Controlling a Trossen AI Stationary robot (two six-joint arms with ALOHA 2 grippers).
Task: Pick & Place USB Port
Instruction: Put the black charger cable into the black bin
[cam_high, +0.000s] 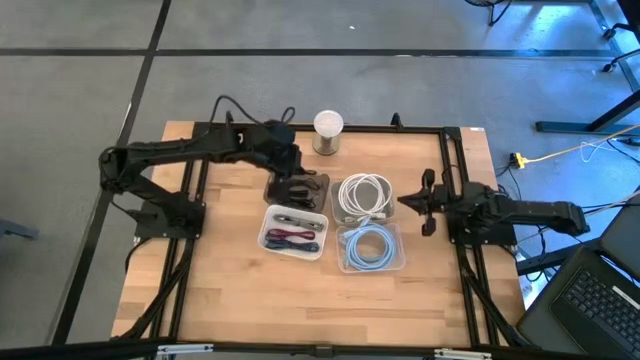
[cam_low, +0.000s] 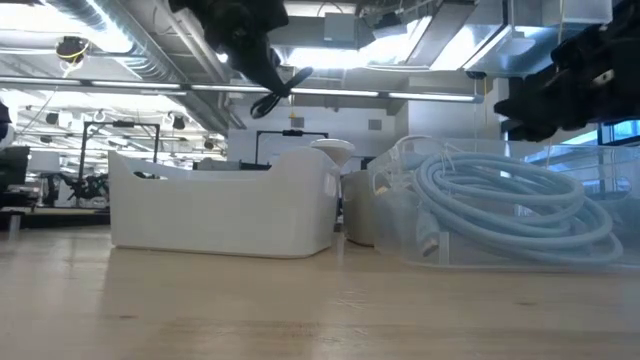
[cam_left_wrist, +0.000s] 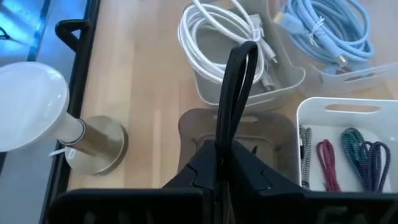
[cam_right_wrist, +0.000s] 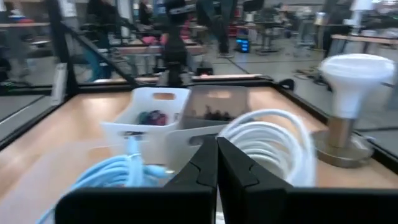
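Left wrist: black cable ends hidden

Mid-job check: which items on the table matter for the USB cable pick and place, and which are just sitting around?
In the job:
- left gripper, shut on black cable
- smoky bin beneath it
- white bin of braided cables

Lying about:
- lamp
- white cable coil
- blue cable coil
- right gripper, shut, moving just right of the coiled-cable bins

Worktop: four bins mid, 2x2. Near-left bin w/ braided cables, far-left bin under left pincer. Far-right bin, near-right bin w/ coiled cables. Lamp behind.
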